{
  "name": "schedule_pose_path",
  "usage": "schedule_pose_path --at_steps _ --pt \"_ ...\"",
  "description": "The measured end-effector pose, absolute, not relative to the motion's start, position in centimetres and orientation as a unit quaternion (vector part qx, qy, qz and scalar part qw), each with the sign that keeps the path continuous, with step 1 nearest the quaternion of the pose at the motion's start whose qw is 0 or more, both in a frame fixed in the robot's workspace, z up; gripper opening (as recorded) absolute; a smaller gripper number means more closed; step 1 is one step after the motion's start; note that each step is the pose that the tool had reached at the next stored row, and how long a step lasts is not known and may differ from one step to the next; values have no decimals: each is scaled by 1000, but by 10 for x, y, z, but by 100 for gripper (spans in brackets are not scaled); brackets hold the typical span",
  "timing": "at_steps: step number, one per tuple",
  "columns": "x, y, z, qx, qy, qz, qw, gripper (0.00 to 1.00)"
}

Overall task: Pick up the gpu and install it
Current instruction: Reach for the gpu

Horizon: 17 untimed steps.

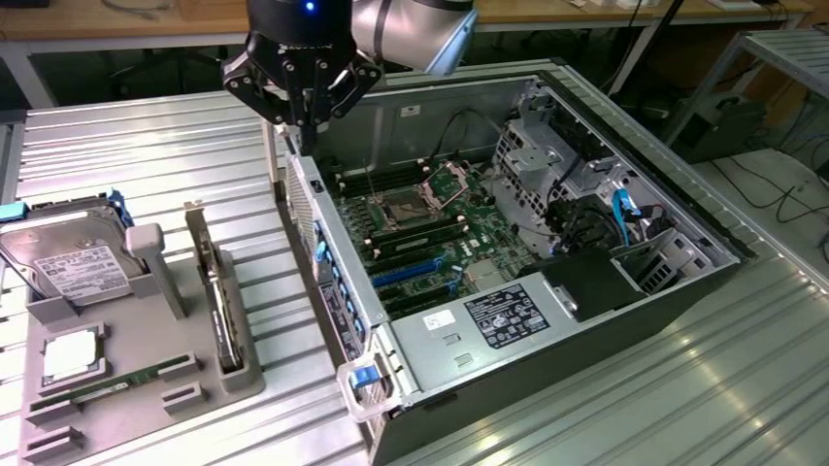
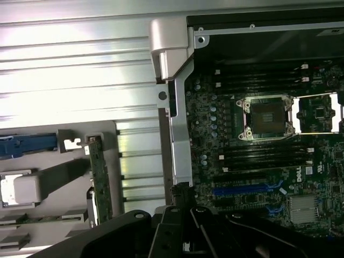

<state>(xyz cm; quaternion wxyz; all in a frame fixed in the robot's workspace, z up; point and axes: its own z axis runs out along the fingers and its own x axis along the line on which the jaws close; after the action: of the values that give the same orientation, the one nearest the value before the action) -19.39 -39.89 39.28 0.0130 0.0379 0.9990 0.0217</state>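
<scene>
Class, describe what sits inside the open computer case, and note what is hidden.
Inside the computer case: the motherboard with a CPU socket and blue slots. A black cover and a labelled silver box hide whatever lies beneath them.

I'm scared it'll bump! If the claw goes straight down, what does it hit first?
Probably the top edge of the computer case wall, right under the claw, though depth is unclear; it may just miss.

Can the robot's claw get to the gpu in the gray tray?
Probably yes. The gpu stands on edge in the gray tray with nothing above it; the shut claw hangs over the computer case's wall.
</scene>
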Motion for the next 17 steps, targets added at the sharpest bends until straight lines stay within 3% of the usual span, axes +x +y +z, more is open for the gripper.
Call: schedule_pose_path --at_steps 17 --pt "-203 -399 393 38 999 22 13 11"
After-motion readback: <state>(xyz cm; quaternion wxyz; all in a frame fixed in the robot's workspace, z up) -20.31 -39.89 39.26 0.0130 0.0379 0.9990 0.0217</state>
